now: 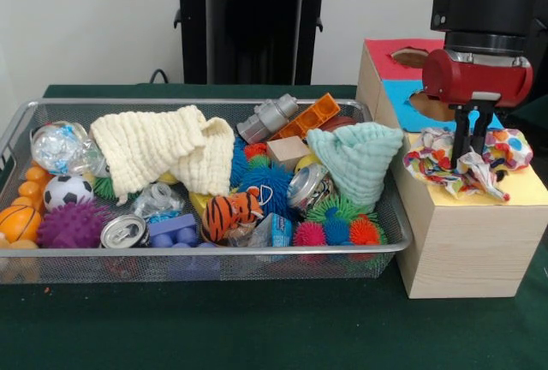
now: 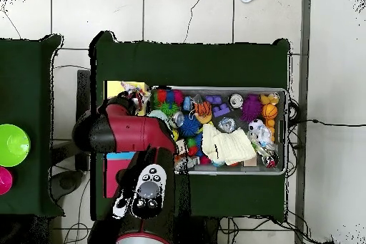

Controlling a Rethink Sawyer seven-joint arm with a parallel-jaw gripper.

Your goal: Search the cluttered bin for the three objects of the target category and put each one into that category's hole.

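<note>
My claw [image 1: 472, 141] is hanging down at a tilt over the yellow section of the wooden box [image 1: 467, 246], its two dark fingers [image 1: 462, 137] standing close together with their tips buried in the polka-dot cloth [image 1: 467, 163]; they are appearing to pinch a fold of it, though the crumpled fabric is hiding the tips themselves. The cloth is lying in a rumpled heap on the box top, its long axis running across the front view from left to right, one end drooping toward the bin side and the other bunching up near the box's right edge. The box's red and blue sections are sitting behind my wrist, each with a hole that my arm is partly covering. In the wire bin [image 1: 390, 246] on the green counter [image 1: 257, 327], a cream waffle cloth [image 1: 163, 152] is draping across the middle and a mint cloth [image 1: 358, 160] is standing in a peak at the end nearest the box. The overhead view is showing most of the bin and the cream cloth [image 2: 227, 144], but my arm is covering most of the box there, leaving only a yellow corner, parts of the red and blue sections and a scrap of the patterned cloth visible; the claw itself is not showing in that view.
</note>
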